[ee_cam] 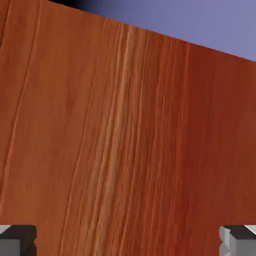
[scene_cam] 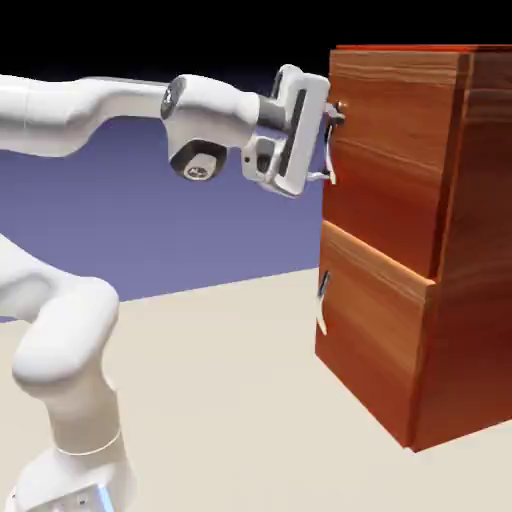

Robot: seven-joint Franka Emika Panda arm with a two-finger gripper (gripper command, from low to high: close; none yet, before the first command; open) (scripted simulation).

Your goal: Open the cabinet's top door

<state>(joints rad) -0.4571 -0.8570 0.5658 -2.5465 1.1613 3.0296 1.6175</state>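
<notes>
The reddish-brown cabinet (scene_cam: 478, 260) stands at the exterior view's right. Its top door (scene_cam: 390, 160) looks shut, flush with the cabinet's front. A small dark-and-white curved handle (scene_cam: 330, 168) sits at the door's left edge. My gripper (scene_cam: 330, 145) is right at that edge, jaws open, one finger above the handle and one below; whether they touch it is not clear. In the hand view the door's wood grain (ee_cam: 125, 140) fills almost everything. The two grey fingertips (ee_cam: 17, 239) sit far apart in the bottom corners with only wood between them, and the handle does not show there.
The shorter lower panel (scene_cam: 370, 340) has its own curved handle (scene_cam: 321, 305) below my hand. The cabinet stands on a pale table (scene_cam: 220, 400). My arm's white lower links (scene_cam: 70, 360) rise at the lower left.
</notes>
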